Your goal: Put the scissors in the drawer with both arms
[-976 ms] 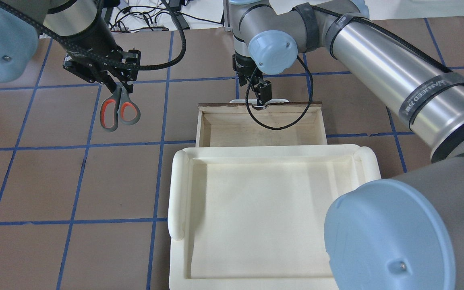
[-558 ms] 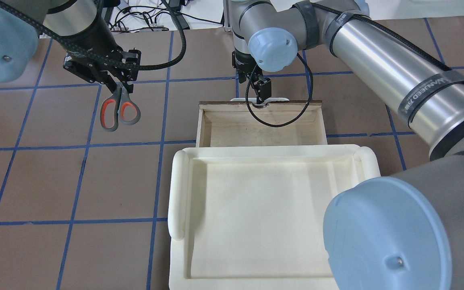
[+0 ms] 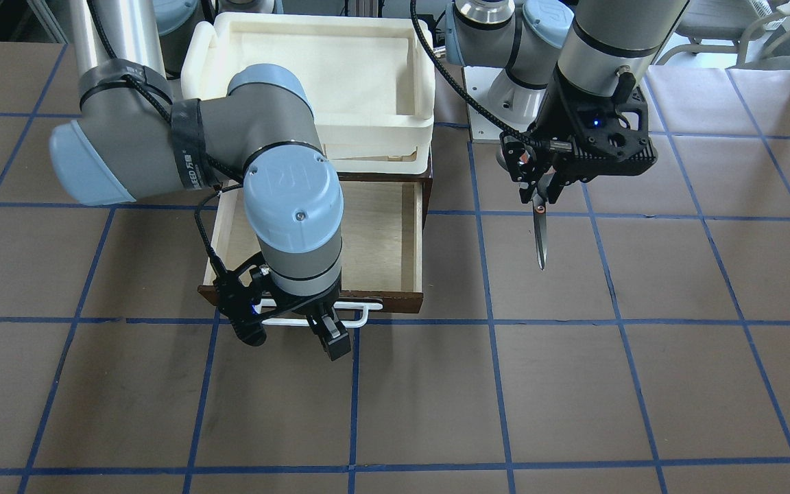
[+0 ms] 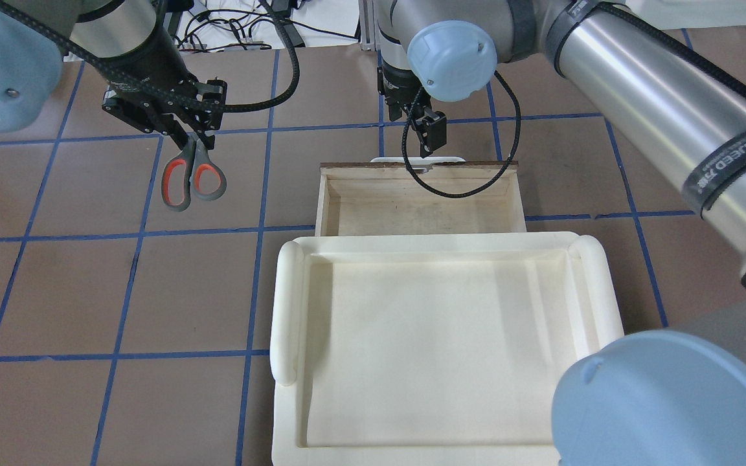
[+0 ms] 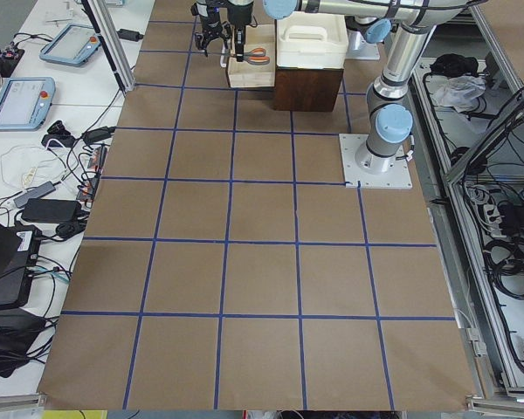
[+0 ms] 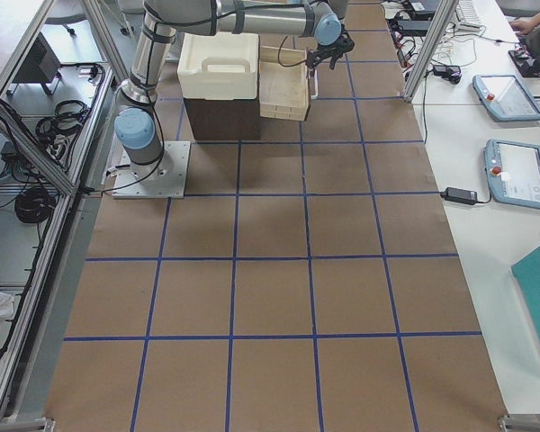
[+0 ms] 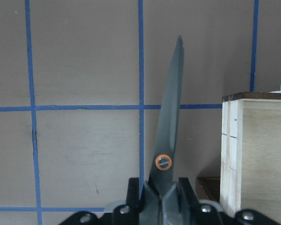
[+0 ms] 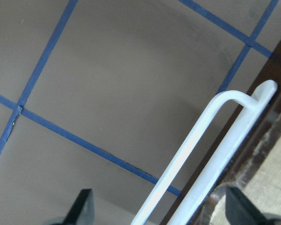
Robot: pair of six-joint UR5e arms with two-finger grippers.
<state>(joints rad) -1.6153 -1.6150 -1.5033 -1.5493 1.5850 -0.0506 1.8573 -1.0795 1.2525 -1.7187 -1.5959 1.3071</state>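
Brown blue-gridded table point(image 4: 56, 291): left claw point(image 4: 186, 139) clamps scissors point(image 4: 192, 178), right claw point(image 4: 432, 141) gapes empty by drawer point(image 4: 412, 207).

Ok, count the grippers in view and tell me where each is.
2. The left gripper hangs beside the drawer, shut on the scissors. The right gripper is open at the drawer's white handle.

Open drawer point(image 4: 373, 217), right gripper point(image 3: 293, 343) over handle point(image 3: 359, 319)

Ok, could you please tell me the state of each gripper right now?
Left gripper: closed, holding the scissors.
Right gripper: jaws open, holding nothing, near the drawer.
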